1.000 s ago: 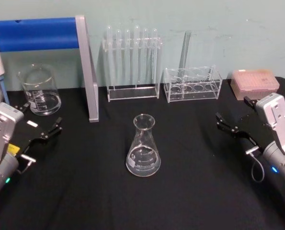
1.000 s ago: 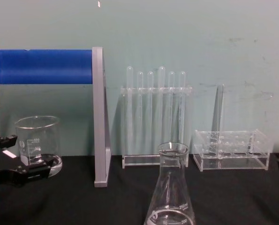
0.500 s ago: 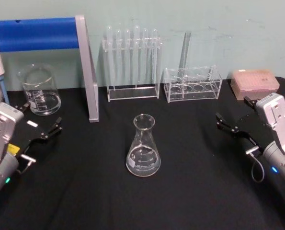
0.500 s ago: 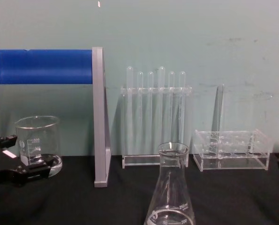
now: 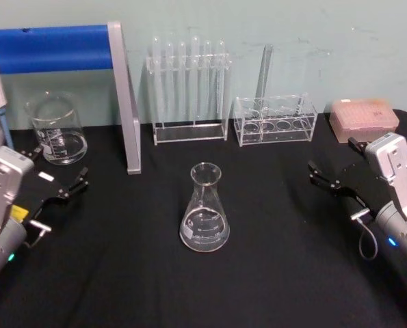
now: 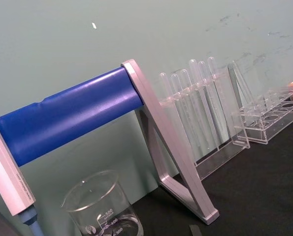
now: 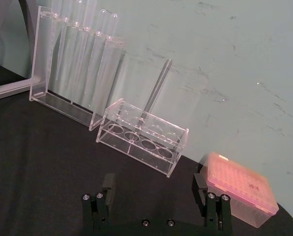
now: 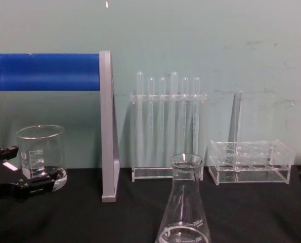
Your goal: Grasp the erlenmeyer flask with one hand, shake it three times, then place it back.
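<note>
Left end effector (image 5: 59, 164), right end effector (image 5: 332, 154) and erlenmeyer flask (image 5: 204, 208) stay put.

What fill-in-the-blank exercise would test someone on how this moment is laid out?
1. The erlenmeyer flask stands ____ on the black table, ungrasped.
2. The left end effector waits nearest the straight-walled glass ____.
3. The right end effector holds nothing; its jaws are ____.
Missing words: upright; beaker; open.

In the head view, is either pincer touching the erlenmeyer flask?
No, the erlenmeyer flask stands alone, with the left pincer and right pincer both well apart from it.
</note>
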Action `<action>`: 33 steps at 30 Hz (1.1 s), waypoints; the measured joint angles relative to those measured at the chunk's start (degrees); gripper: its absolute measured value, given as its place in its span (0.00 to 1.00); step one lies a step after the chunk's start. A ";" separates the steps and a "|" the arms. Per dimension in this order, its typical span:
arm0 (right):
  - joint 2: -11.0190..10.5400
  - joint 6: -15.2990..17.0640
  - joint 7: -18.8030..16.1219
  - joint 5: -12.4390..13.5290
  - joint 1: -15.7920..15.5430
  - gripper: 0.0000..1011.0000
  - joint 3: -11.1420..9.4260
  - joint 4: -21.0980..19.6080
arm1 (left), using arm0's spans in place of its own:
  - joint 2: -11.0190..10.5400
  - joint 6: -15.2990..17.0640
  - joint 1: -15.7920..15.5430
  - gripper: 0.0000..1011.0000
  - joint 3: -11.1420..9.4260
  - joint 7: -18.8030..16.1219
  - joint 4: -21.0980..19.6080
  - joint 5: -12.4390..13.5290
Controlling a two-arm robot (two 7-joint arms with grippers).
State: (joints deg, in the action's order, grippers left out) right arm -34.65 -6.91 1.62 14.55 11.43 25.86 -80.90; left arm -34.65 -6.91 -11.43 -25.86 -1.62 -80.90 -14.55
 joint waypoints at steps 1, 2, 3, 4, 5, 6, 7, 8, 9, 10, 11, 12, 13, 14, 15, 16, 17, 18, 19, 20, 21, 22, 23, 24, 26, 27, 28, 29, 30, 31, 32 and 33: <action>0.02 0.00 -0.04 -0.02 -0.02 0.99 -0.04 0.00 | 0.00 0.00 0.00 0.99 0.00 -0.01 0.00 0.00; 0.08 -0.03 -0.12 -0.03 -0.08 0.99 -0.16 0.00 | 0.00 0.00 0.00 0.99 0.00 0.00 0.00 0.00; 0.19 -0.07 -0.41 -0.08 -0.21 0.99 -0.36 -0.05 | 0.00 0.00 0.00 0.99 0.00 0.00 0.00 0.00; 0.21 -0.08 -0.56 -0.13 -0.28 0.99 -0.47 -0.16 | 0.00 0.00 0.00 0.99 0.00 0.00 0.00 0.00; 0.22 -0.10 -0.73 -0.19 -0.38 0.99 -0.59 -0.28 | 0.00 0.00 0.00 0.99 0.00 0.00 0.00 0.00; 0.22 -0.11 -1.06 -0.27 -0.58 0.99 -0.77 -0.50 | 0.00 0.00 0.00 0.99 0.00 0.00 0.00 0.00; 0.22 -0.12 -1.25 -0.33 -0.69 0.99 -0.88 -0.62 | 0.00 0.00 0.00 0.99 0.00 0.00 0.00 0.00; 0.16 -0.12 -1.60 -0.38 -1.00 0.99 -1.11 -0.96 | 0.00 0.00 0.00 0.99 0.00 0.00 0.00 0.00; 0.16 -0.12 -1.60 -0.38 -1.00 0.99 -1.11 -0.96 | 0.00 0.00 0.00 0.99 0.00 0.00 0.00 0.00; 0.07 -0.12 -1.97 -0.38 -1.40 0.99 -1.35 -1.34 | 0.00 0.00 0.00 0.99 0.00 0.00 0.00 0.00; 0.00 -0.12 -2.17 -0.38 -1.62 0.99 -1.48 -1.58 | 0.00 0.00 0.00 0.99 0.00 0.00 0.00 0.00; -0.14 -0.09 -2.45 -0.35 -2.06 0.99 -1.70 -2.12 | 0.00 0.00 0.00 0.99 0.00 0.00 0.00 0.00; -0.23 -0.06 -2.63 -0.32 -2.34 0.99 -1.84 -2.43 | 0.00 0.00 0.00 0.99 0.00 0.00 0.00 0.00; -0.41 0.00 -3.03 -0.18 -2.92 0.99 -2.11 -3.07 | 0.00 0.00 0.00 0.99 0.00 0.00 0.00 0.00; -0.50 0.03 -3.30 -0.01 -3.24 0.99 -2.25 -3.46 | 0.00 0.00 0.00 0.99 0.00 0.00 0.00 0.00; -0.64 0.06 -3.58 0.20 -3.64 0.99 -2.42 -3.88 | 0.00 0.00 0.00 0.99 0.00 0.00 0.00 0.00; -0.78 0.08 -3.84 0.41 -4.01 0.99 -2.56 -4.34 | 0.00 0.00 0.00 0.99 0.00 0.00 0.00 0.00; -0.89 0.09 -4.07 0.60 -4.35 0.99 -2.71 -4.74 | 0.00 0.00 0.00 0.99 0.00 0.00 0.00 0.00; -1.16 0.09 -4.71 1.15 -5.27 0.99 -3.08 -5.68 | 0.00 0.00 0.00 0.99 0.00 0.00 0.00 0.00; -1.33 0.08 -5.30 1.70 -6.10 0.99 -3.42 -6.53 | 0.00 0.00 0.00 0.99 0.00 0.00 0.00 0.00; -1.41 0.03 -5.66 2.04 -6.55 0.99 -3.60 -7.00 | 0.00 0.00 0.00 0.99 0.00 0.00 0.00 0.00; -1.47 -0.01 -6.01 2.43 -7.00 0.99 -3.76 -7.42 | 0.00 0.00 0.00 0.99 0.00 0.00 0.00 0.00; -1.50 -0.06 -6.34 2.82 -7.46 0.99 -3.91 -7.88 | 0.00 0.00 0.00 0.99 0.00 0.00 0.00 0.00; -1.50 -0.12 -6.67 3.28 -7.90 0.99 -4.07 -8.28 | 0.00 0.00 0.00 0.99 0.00 0.00 0.00 0.00; -1.43 -0.45 -7.85 4.64 -9.11 0.99 -4.51 -9.40 | 0.00 0.00 0.00 0.99 0.00 0.00 0.00 0.00; -1.36 -0.55 -8.29 5.07 -9.48 0.99 -4.61 -9.68 | 0.00 0.00 0.00 0.99 0.00 0.00 0.00 0.00; -1.14 -0.75 -9.18 5.93 -10.08 0.99 -4.75 -10.18 | 0.00 0.00 0.00 0.99 0.00 0.00 0.00 0.00; -1.00 -0.86 -9.77 6.40 -10.33 0.99 -4.77 -10.39 | 0.00 0.00 0.00 0.99 0.00 0.00 0.00 0.00; -0.88 -0.95 -10.25 6.76 -10.51 0.99 -4.77 -10.54 | 0.00 0.00 0.00 0.99 0.00 0.00 0.00 0.00; -0.52 -1.10 -11.39 7.56 -10.86 0.99 -4.73 -10.79 | 0.00 0.00 0.00 0.99 0.00 0.00 0.00 0.00; -0.35 -1.15 -11.98 7.90 -10.94 0.99 -4.67 -10.84 | 0.00 0.00 0.00 0.99 0.00 0.00 0.00 0.00; -0.15 -1.20 -12.55 8.23 -10.98 0.99 -4.58 -10.85 | 0.00 0.00 0.00 0.99 0.00 0.00 0.00 0.00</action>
State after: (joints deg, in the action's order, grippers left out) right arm -34.80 -8.11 -10.93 22.77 0.45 21.28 -91.76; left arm -34.65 -6.90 -11.43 -25.86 -1.62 -80.90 -14.55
